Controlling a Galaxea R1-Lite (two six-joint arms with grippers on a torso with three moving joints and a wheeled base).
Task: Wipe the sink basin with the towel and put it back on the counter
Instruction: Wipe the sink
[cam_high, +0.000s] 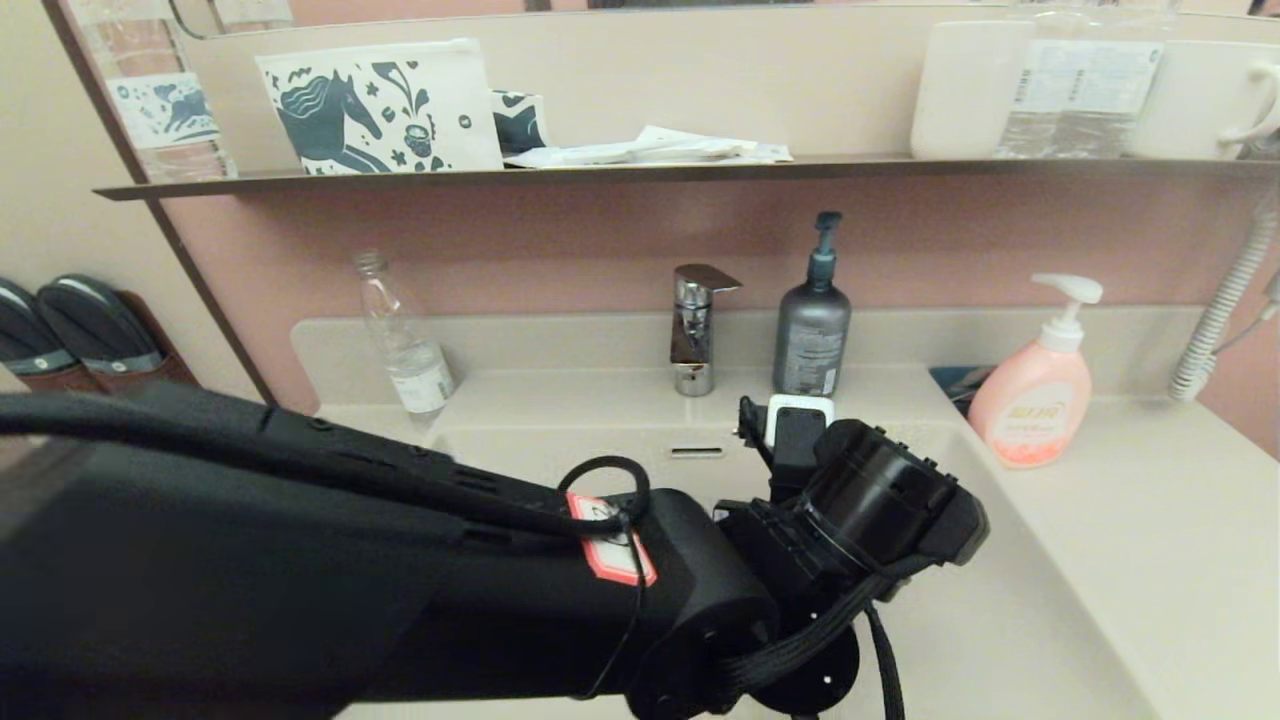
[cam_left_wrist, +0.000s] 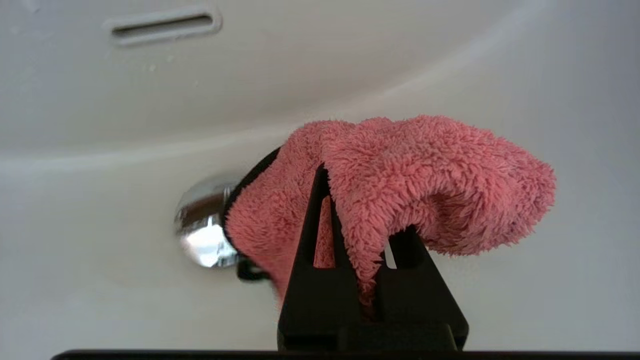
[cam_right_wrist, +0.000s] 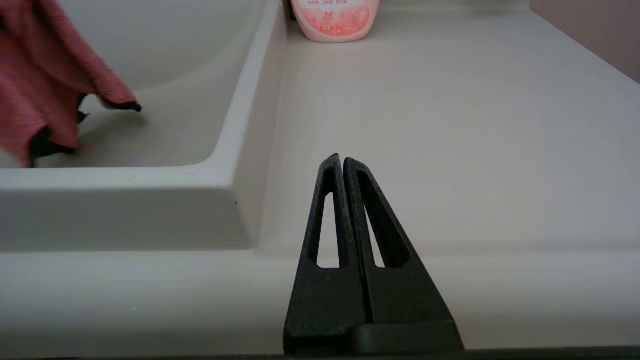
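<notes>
The left gripper (cam_left_wrist: 367, 220) reaches down into the large beige-cream rectangular sink basin (cam_left_wrist: 100, 300), its black fingers pinched tight on a fold of the fuzzy coral-pink terry towel (cam_left_wrist: 430, 170), so the cloth drapes over the tips and hangs just beside the round chrome drain plug (cam_left_wrist: 202, 230), well placed for dragging across the basin floor. The right gripper (cam_right_wrist: 344, 167) sits idle above the smooth beige-cream counter (cam_right_wrist: 475, 125) beside the basin, fingers pressed together and holding nothing, leaving that side free for setting the towel down later.
</notes>
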